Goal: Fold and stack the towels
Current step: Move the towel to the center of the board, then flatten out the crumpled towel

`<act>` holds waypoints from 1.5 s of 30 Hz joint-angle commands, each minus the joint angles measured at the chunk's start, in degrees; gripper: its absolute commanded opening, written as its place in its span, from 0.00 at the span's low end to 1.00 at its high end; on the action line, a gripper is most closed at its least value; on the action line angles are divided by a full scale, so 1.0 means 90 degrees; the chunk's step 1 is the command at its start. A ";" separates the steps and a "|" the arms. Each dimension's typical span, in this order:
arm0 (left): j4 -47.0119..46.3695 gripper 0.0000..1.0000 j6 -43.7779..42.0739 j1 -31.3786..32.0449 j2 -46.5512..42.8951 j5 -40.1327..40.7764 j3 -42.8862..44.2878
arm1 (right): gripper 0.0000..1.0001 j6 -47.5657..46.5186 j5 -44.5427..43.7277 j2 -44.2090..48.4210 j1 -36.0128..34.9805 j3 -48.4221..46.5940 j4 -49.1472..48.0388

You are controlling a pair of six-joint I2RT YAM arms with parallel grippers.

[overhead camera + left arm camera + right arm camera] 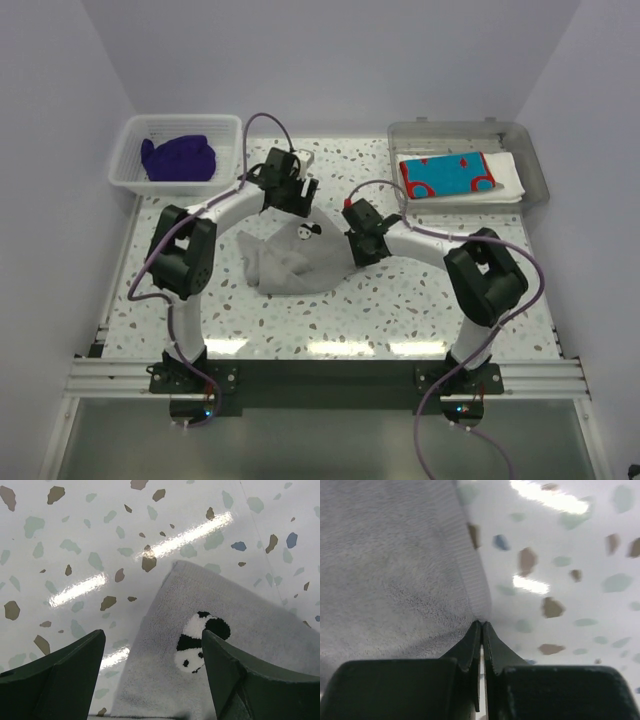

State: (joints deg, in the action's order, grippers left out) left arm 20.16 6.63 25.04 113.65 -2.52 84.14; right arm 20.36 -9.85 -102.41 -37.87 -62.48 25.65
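The right gripper (481, 626) pinches the grey towel (290, 262) at its edge. The left gripper (152, 635) hovers open above it.

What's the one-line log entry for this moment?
left gripper open above soft grey panda-print cloth towel | right gripper shut on towel edge

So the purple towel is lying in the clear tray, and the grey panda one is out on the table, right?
Not quite: the top view shows the purple towel lying in the white basket, not the clear tray. The grey panda towel is out on the table, as you said.
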 commanded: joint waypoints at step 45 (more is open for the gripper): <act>0.0348 0.00 0.1049 0.0773 0.2159 0.1266 0.0653 | 0.00 -0.2780 0.0557 -0.0623 0.0916 -0.0880 0.0246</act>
State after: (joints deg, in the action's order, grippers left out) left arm 13.47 12.56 31.42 130.28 7.99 96.40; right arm -4.14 -7.49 -109.01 -29.50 -71.24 26.89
